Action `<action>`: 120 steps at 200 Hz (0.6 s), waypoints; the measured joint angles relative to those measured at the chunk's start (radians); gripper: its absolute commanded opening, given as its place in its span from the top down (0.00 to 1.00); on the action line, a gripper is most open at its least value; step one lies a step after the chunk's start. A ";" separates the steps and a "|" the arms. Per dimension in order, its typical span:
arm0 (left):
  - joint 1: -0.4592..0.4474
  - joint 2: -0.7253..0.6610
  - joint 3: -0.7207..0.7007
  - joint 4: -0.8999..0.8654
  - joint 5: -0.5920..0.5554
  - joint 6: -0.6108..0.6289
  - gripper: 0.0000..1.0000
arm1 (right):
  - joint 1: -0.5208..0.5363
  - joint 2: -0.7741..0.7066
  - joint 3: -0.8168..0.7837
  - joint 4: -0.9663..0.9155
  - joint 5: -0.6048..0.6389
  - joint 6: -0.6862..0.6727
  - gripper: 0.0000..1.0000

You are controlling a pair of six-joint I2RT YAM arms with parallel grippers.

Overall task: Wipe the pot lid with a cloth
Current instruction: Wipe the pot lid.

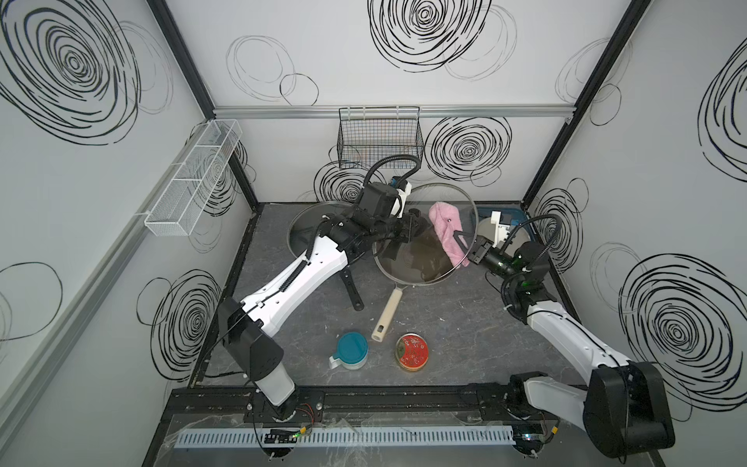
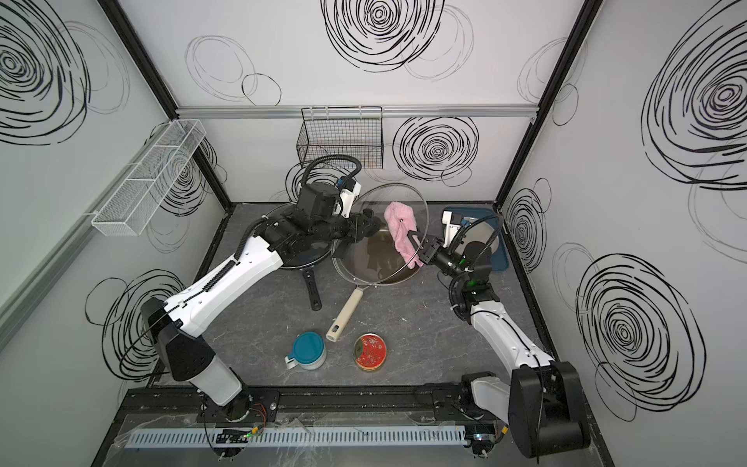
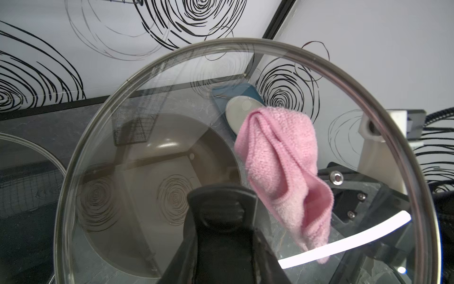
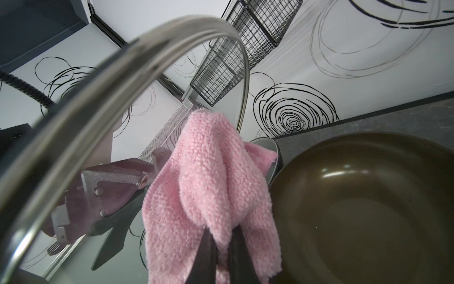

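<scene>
Top views, one cloth (image 1: 444,230), one raised lid (image 1: 428,198)

You see the glass pot lid (image 1: 408,267) raised and tilted, with the bunched pink cloth (image 1: 444,230) seemingly against its underside.

Grey tabletop (image 1: 465,331); pan (image 1: 387,315), teal cup (image 1: 351,351), red tin (image 1: 412,351)
</scene>
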 measured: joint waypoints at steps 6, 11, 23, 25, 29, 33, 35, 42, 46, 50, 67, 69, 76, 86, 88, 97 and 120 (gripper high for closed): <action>0.000 0.000 0.000 0.005 0.005 -0.006 1.00 | 0.004 0.017 0.014 0.008 -0.002 0.000 1.00; 0.000 0.000 0.000 0.007 0.007 -0.011 1.00 | 0.006 0.029 0.024 0.013 -0.004 0.000 1.00; 0.000 0.000 0.000 0.011 0.013 -0.020 1.00 | 0.014 0.062 0.050 0.026 -0.006 0.000 1.00; 0.000 0.000 0.000 0.012 0.013 -0.022 1.00 | 0.016 0.067 0.053 0.027 -0.006 0.001 1.00; 0.000 0.000 0.000 0.014 0.015 -0.024 1.00 | 0.018 0.076 0.060 0.032 -0.006 0.001 1.00; -0.001 0.000 0.000 0.016 0.017 -0.027 1.00 | 0.021 0.087 0.067 0.035 -0.007 0.001 1.00; -0.001 0.000 0.000 0.016 0.017 -0.029 1.00 | 0.023 0.092 0.071 0.037 -0.007 0.001 1.00; -0.001 0.000 0.000 0.019 0.020 -0.034 1.00 | 0.028 0.110 0.084 0.042 -0.008 0.001 1.00; -0.001 0.000 0.000 0.019 0.022 -0.036 1.00 | 0.032 0.121 0.092 0.045 -0.008 0.001 1.00; -0.002 0.000 0.001 0.020 0.023 -0.039 1.00 | 0.036 0.131 0.100 0.047 -0.008 0.001 1.00; -0.003 0.000 0.006 0.021 0.024 -0.046 1.00 | 0.057 0.180 0.133 0.060 -0.008 0.001 1.00; -0.004 0.000 0.007 0.021 0.024 -0.047 1.00 | 0.059 0.183 0.136 0.061 -0.008 0.001 1.00; -0.004 0.000 0.011 0.021 0.024 -0.050 1.00 | 0.069 0.203 0.149 0.067 -0.007 0.002 1.00; -0.005 0.000 0.016 0.023 0.024 -0.052 1.00 | 0.084 0.229 0.166 0.073 -0.007 0.002 1.00; -0.005 0.000 0.017 0.023 0.024 -0.053 1.00 | 0.086 0.233 0.168 0.074 -0.007 0.003 1.00; -0.007 0.000 0.021 0.025 0.024 -0.056 1.00 | 0.099 0.255 0.181 0.081 -0.006 0.003 1.00; -0.010 0.000 0.027 0.031 0.019 -0.060 1.00 | 0.129 0.299 0.193 0.092 -0.006 0.006 1.00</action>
